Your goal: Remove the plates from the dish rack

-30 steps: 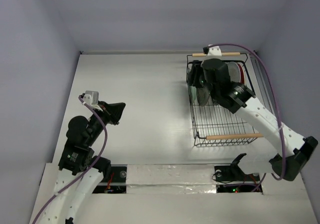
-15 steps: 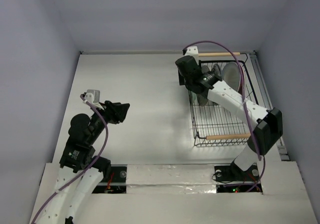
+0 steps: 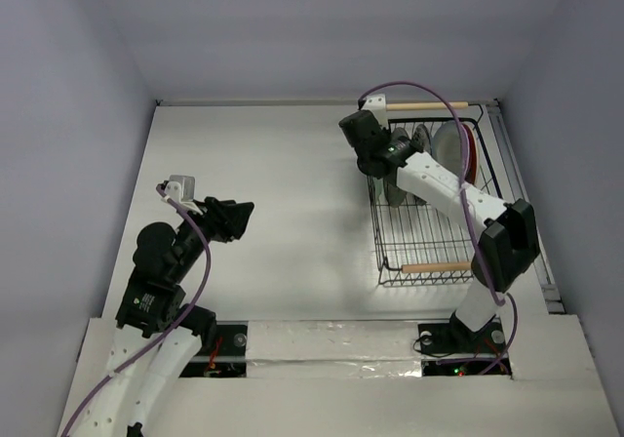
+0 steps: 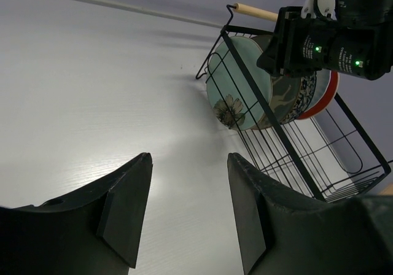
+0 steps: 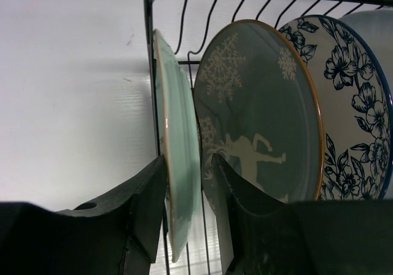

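The black wire dish rack [image 3: 429, 232] stands at the right with the plates upright at its far end. In the right wrist view, from left to right, are the mint green plate [image 5: 181, 164], the grey snowflake plate [image 5: 264, 115], the blue floral plate [image 5: 350, 103] and a pale plate [image 5: 376, 29]. The red plate [image 4: 326, 100] shows in the left wrist view. My right gripper [image 5: 189, 164] straddles the mint plate's rim; the left pad touches it and a small gap stays on the right. My left gripper [image 4: 189, 164] is open and empty over the bare table, far left of the rack.
The rack's wooden handles lie at its far end [image 3: 429, 106] and near end [image 3: 439, 266]. The rack's near half holds no plates. Purple walls close the table at the back and both sides. The right arm's forearm [image 3: 448, 188] crosses above the rack.
My right arm has swung from over the plates to the rack's far left corner and brought its jaws down around the mint plate. My left gripper has shifted slightly right.
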Tool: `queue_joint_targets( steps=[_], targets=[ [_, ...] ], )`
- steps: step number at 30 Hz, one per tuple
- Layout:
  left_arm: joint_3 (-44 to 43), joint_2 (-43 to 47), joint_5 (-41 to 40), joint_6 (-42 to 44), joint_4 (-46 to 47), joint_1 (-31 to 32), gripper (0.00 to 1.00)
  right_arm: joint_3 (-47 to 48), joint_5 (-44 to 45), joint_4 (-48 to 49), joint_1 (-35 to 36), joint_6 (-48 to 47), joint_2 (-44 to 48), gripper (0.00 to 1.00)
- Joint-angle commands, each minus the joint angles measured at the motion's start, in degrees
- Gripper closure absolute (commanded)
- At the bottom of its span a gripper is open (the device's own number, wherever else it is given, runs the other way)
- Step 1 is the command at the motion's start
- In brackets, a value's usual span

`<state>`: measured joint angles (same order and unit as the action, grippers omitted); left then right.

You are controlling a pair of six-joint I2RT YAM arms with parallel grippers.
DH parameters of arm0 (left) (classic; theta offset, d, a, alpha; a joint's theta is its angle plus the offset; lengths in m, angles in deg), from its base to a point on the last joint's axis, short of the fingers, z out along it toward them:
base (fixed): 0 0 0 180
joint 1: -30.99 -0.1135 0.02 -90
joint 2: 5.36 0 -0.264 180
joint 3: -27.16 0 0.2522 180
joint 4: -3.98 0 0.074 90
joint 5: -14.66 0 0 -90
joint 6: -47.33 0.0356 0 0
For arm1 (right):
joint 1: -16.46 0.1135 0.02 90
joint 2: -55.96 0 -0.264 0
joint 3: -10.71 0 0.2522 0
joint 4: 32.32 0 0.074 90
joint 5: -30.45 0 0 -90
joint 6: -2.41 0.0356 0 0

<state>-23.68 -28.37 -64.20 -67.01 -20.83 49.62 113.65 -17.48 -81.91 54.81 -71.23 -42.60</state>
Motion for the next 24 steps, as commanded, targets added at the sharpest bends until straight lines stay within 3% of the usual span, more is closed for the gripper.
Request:
queue_joint_targets(
  steps=[1,14,24],
  targets=[
    [0.52,0.42,0.82,-0.1,2.08,-0.26,0.51,2.92,2.76,-0.72,-0.47,-0.71,-1.36,0.59],
    [0.6,0.15,1.34,-0.1,2.35,-0.79,0.51,10.65,12.16,-6.35,-0.47,-7.04,-3.83,0.99],
    [0.61,0.41,1.78,-0.1,2.35,-1.32,0.49,18.21,18.84,-8.02,1.11,-12.85,1.07,1.0]
  ],
)
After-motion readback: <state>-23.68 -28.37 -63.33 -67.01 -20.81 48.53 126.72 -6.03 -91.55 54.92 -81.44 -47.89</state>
